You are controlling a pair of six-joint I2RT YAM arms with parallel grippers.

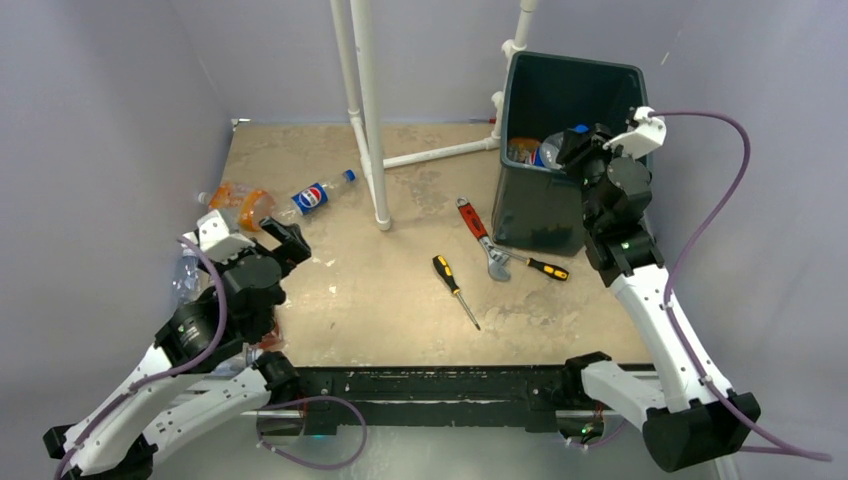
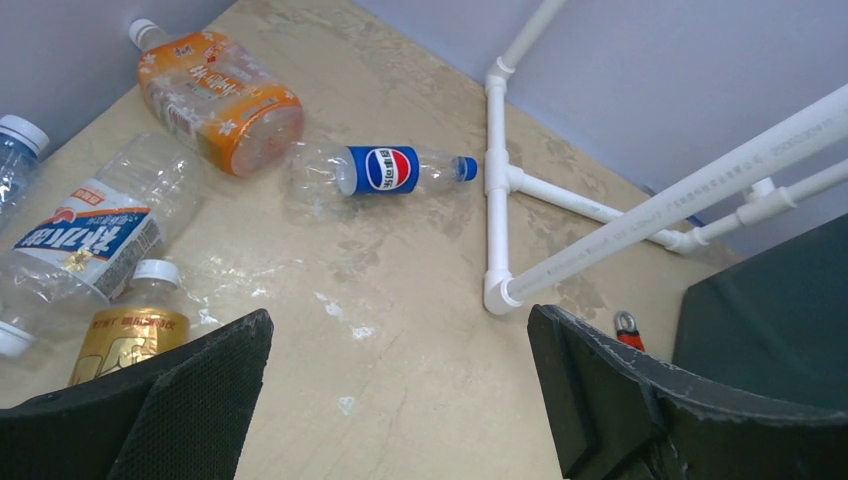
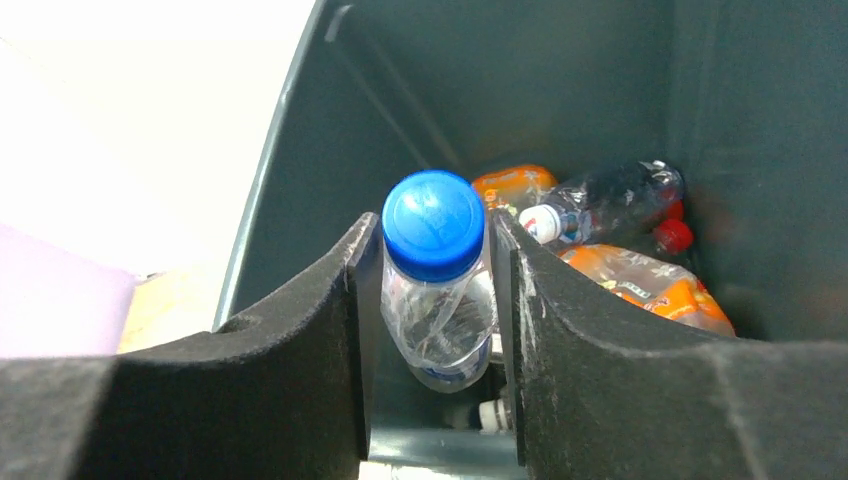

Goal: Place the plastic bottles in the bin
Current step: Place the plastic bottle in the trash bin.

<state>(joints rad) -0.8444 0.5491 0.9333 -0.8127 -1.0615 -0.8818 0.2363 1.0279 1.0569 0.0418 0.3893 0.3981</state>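
bin (image 1: 540,205) sits at the worktop's far right corner, some bottles (image 3: 640,285) inside. right gripper (image 3: 432,250) over it, opening to let a blue-cap bottle (image 3: 436,300), cap up, drop in. left gripper (image 2: 400,335) wide open and empty near the left edge, facing the loose bottles (image 2: 215,100); pepsi bottle (image 2: 385,168) looks like the next pick.
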